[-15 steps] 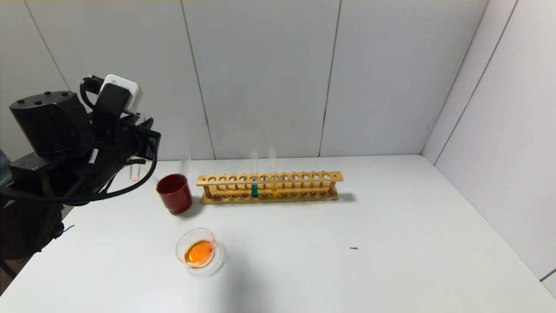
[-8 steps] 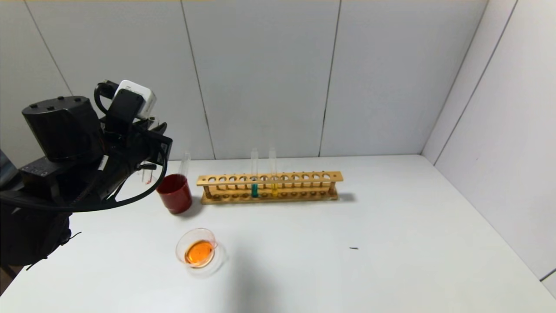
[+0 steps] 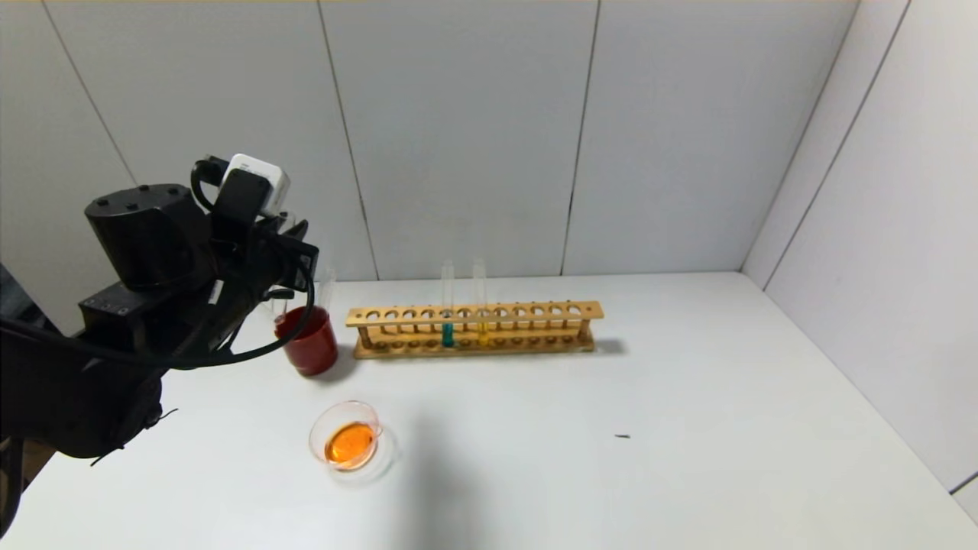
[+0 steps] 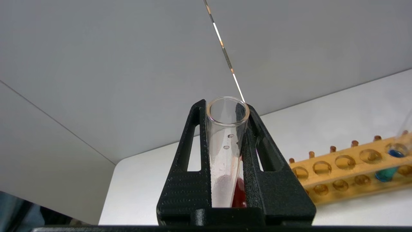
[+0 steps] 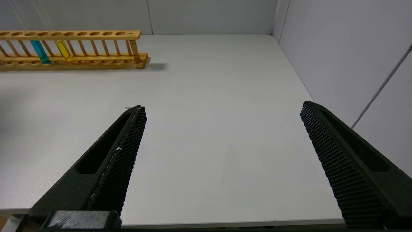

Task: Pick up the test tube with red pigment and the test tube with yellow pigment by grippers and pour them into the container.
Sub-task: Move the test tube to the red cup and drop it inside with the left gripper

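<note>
My left gripper [image 3: 294, 244] [image 4: 224, 106] is shut on the test tube with red pigment [image 4: 225, 145], held upright with its mouth at the fingertips. Only a little red liquid shows low in it. In the head view the tube [image 3: 278, 304] hangs below the gripper at the left rim of the dark red cup [image 3: 307, 344]. The test tube with yellow pigment [image 3: 480, 305] [image 5: 64, 50] stands in the wooden rack [image 3: 535, 313]. The glass container [image 3: 348, 439] holds orange liquid in front of the cup. My right gripper [image 5: 222, 109] is open over bare table.
A teal-liquid tube [image 3: 447, 309] [image 5: 40, 51] stands next to the yellow one in the rack. An empty clear tube [image 3: 327, 284] leans in the red cup. Grey walls close the back and right. A small dark speck [image 3: 623, 436] lies on the table.
My left arm has moved right and a little lower with the tube, from left of the red cup to its left rim. The rest has not moved.
</note>
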Robot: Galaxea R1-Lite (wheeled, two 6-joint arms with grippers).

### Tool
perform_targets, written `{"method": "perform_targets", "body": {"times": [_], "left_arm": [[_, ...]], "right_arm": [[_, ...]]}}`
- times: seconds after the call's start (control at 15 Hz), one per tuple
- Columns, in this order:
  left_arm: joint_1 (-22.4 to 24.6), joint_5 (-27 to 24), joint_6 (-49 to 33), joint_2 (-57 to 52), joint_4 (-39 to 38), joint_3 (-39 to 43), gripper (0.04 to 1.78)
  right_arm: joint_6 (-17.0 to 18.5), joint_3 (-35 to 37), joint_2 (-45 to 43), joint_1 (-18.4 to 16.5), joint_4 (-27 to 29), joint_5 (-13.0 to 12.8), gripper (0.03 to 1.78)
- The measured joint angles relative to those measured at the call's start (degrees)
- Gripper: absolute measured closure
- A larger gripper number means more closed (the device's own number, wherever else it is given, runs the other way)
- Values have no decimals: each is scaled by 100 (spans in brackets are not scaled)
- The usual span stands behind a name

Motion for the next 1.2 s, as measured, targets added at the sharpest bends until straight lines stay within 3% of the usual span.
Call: {"method": "perform_targets", "body": {"times": [1.2], "left_arm": [[184, -124, -23, 976, -880, 45, 150]], "right_arm": [[0, 0, 0, 0, 0, 0, 6]]}}
